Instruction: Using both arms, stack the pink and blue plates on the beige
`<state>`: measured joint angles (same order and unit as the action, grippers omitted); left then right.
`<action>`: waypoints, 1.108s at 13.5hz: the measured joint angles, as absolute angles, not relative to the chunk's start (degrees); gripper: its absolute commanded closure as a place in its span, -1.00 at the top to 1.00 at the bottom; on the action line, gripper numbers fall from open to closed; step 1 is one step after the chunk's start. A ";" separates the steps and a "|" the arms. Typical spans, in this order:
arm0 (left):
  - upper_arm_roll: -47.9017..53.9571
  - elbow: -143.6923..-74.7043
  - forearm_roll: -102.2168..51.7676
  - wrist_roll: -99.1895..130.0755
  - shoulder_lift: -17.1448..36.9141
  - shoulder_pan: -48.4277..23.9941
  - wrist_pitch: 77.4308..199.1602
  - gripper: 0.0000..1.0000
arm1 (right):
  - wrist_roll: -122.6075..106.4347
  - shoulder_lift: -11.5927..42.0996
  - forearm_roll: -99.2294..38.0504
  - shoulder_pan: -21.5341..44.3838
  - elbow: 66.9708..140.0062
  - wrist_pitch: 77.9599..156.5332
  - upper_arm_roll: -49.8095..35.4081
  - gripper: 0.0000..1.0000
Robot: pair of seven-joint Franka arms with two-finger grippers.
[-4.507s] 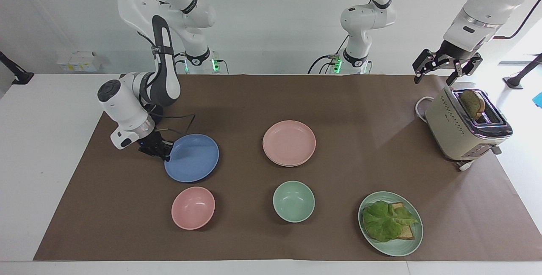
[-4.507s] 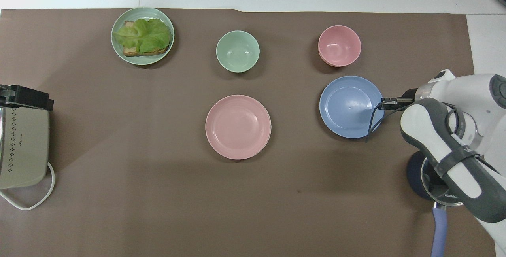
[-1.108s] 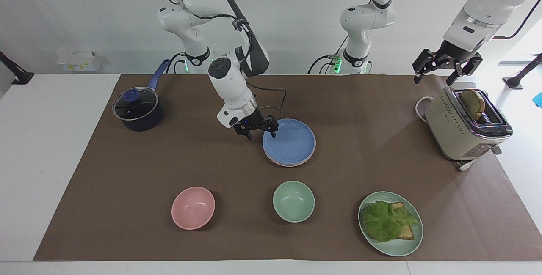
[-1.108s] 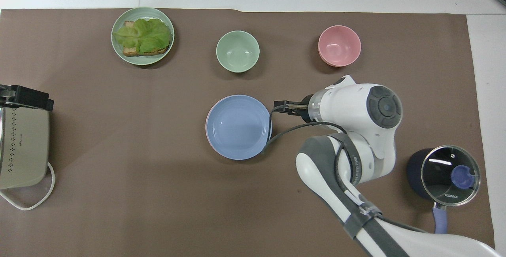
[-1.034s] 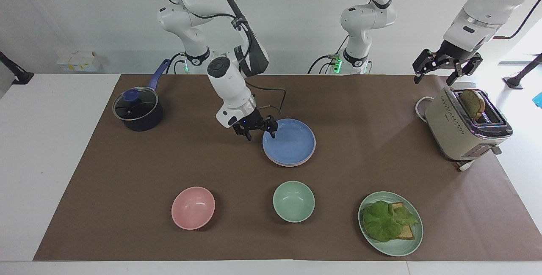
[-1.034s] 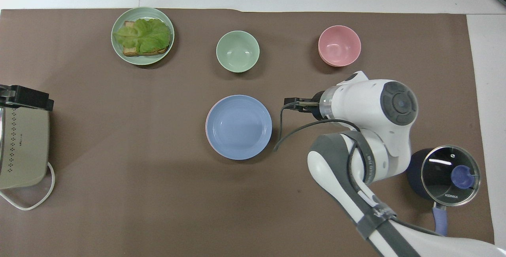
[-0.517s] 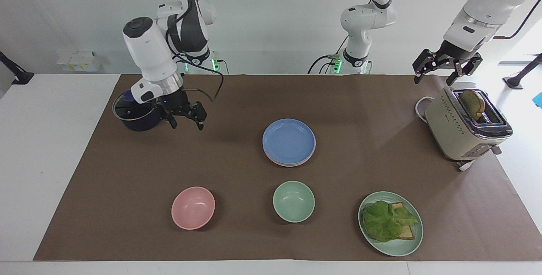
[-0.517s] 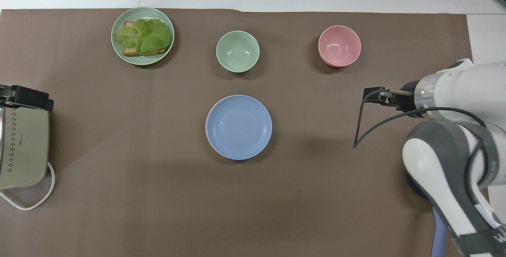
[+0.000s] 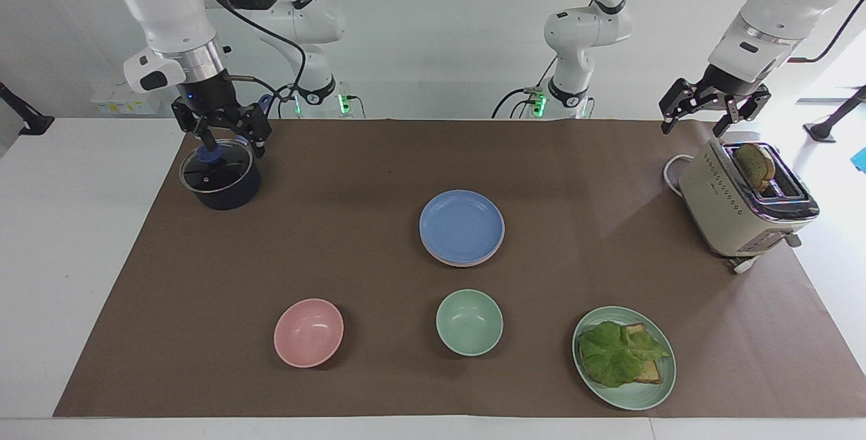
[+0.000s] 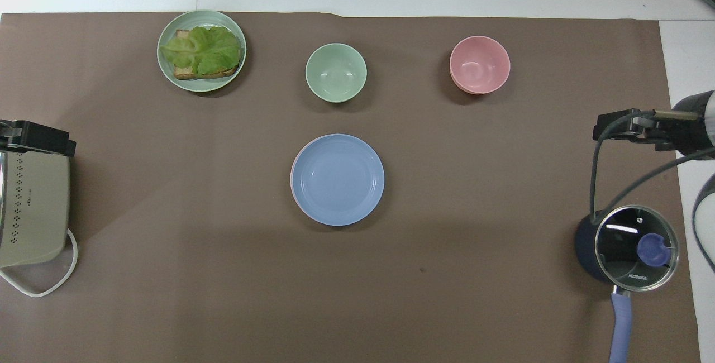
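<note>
While the right gripper [image 9: 221, 132] hangs open and empty over the mat beside the lidded saucepan [image 9: 220, 178], the blue plate [image 9: 462, 225] tops the pink plate [image 9: 452, 258] mid-mat; beige plate can't be made out. Plates look light, stiff, slick: pinch the rim. Left gripper [image 9: 710, 114] waits open, empty above the toaster [image 9: 741, 204].

Bright, even indoor light, both views sharp.
Soft shadows spread on the brown mat [image 9: 379, 176]; strong glare washes out the table edge beside the toaster [image 9: 744, 200], under the left gripper [image 9: 710, 118].
</note>
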<state>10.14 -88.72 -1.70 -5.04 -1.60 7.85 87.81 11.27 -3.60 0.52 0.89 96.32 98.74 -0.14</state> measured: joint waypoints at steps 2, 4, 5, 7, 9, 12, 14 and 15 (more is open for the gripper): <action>10.14 -88.72 -1.70 -5.04 -1.60 7.85 87.81 1.00 | 10.91 -2.14 1.09 0.88 92.82 94.88 -0.14 1.00; 10.14 -88.72 -1.70 -5.04 -1.60 7.85 87.81 1.00 | 10.70 -0.11 1.32 0.71 89.37 92.27 -0.13 1.00; 10.14 -88.72 -1.70 -5.04 -1.60 7.85 87.81 1.00 | 10.55 0.61 1.32 0.57 88.39 91.90 -0.13 1.00; 10.14 -88.72 -1.70 -5.04 -1.60 7.85 87.81 1.00 | 10.36 1.20 1.32 0.44 87.66 91.85 -0.13 1.00; 10.14 -88.72 -1.70 -5.04 -1.60 7.85 87.81 1.00 | 10.35 1.23 1.31 0.34 87.38 91.73 -0.12 1.00; 10.14 -88.72 -1.70 -5.04 -1.60 7.85 87.81 1.00 | 9.52 1.23 1.31 0.30 87.30 91.66 -0.13 1.00; 10.14 -88.72 -1.70 -5.04 -1.60 7.85 87.80 1.00 | 9.28 1.23 1.31 0.30 87.30 91.60 -0.14 1.00; 10.14 -88.72 -1.70 -5.04 -1.60 7.85 87.80 1.00 | 9.25 1.23 1.30 0.30 87.30 91.53 -0.14 1.00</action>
<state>10.14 -88.72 -1.70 -5.04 -1.60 7.85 87.80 9.25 1.23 1.30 0.30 87.30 91.53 -0.14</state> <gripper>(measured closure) 0.000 0.000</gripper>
